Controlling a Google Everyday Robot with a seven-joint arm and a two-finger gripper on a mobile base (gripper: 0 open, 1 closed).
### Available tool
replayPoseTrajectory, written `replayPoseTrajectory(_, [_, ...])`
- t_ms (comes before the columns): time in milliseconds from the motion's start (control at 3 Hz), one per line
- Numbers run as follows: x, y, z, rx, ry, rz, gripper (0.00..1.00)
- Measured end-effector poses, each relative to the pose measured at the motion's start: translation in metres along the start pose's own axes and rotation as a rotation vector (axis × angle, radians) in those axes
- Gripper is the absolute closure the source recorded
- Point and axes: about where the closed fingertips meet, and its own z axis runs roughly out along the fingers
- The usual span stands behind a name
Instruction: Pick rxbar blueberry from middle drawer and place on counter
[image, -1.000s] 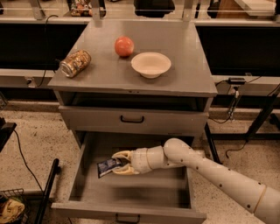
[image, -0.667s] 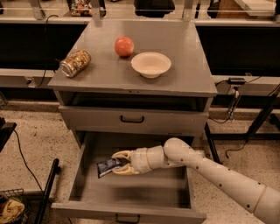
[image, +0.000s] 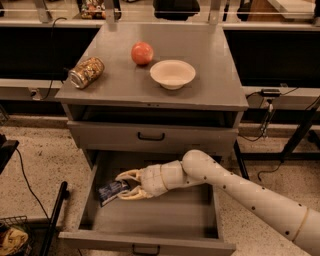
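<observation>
Tool (image: 122, 186), rxbar blueberry (image: 110, 191) in shadowed middle drawer (image: 165, 216)

The claw (image: 120, 186) sits inside the middle drawer (image: 200, 222), toward its left side, and covers the right end of the rxbar blueberry (image: 110, 191). The wrapper's pale lettering is too small to read. The arm (image: 250, 195) crosses the drawer's right half, hiding that wall and part of the floor. It then runs out past the right and bottom edges, so its base is unseen. The handle (image: 146, 248) on the drawer's front is clipped by the bottom edge. Left of the drawer, what seems to be a wire basket (image: 12, 235) is cut off at the corner. Above the drawer, on the tabletop (image: 210, 95), the can (image: 86, 72) has a pattern too blurred to make out.
</observation>
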Motion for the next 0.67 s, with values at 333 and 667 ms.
replayPoseTrajectory(333, [-0.077,0.019,-0.02,-0.002,0.014,-0.117,1.0])
replayPoseTrajectory(667, [-0.14,0.03,-0.057,0.033,0.018,-0.185,1.0])
